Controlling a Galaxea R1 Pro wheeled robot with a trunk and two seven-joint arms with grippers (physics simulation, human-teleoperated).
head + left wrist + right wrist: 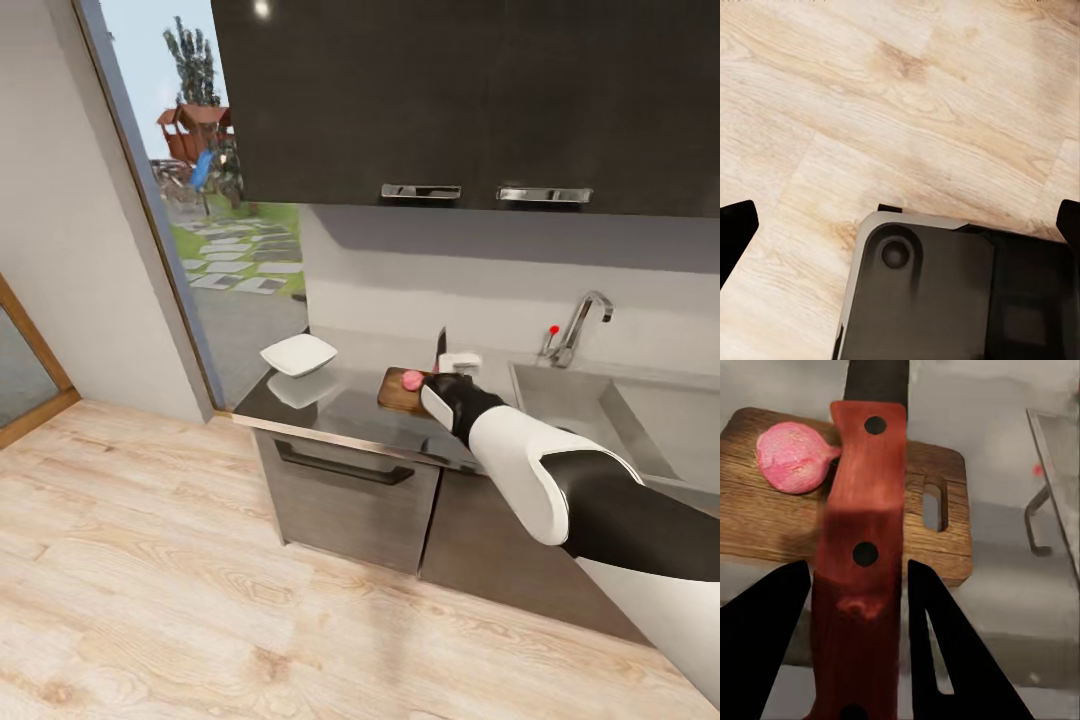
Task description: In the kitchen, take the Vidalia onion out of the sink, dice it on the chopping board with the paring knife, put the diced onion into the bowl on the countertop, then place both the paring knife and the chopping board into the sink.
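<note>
The pink Vidalia onion (411, 379) (791, 456) lies whole on the brown chopping board (398, 393) (937, 521), near the end away from the slot hole. My right gripper (447, 387) (859, 566) is shut on the paring knife (862, 540) by its red-brown riveted handle. The dark blade (441, 345) points up, just right of the onion. The white bowl (298, 354) sits at the left end of the grey countertop (345, 412). The sink (585, 400) lies to the right of the board. My left gripper (900, 225) hangs open over the floor.
A chrome tap (582, 322) with a red knob stands behind the sink. Dark wall cabinets (470, 100) hang above the counter. A glass door (215, 220) is at the left. In the left wrist view my dark base (945, 292) rests on light wood floor (870, 112).
</note>
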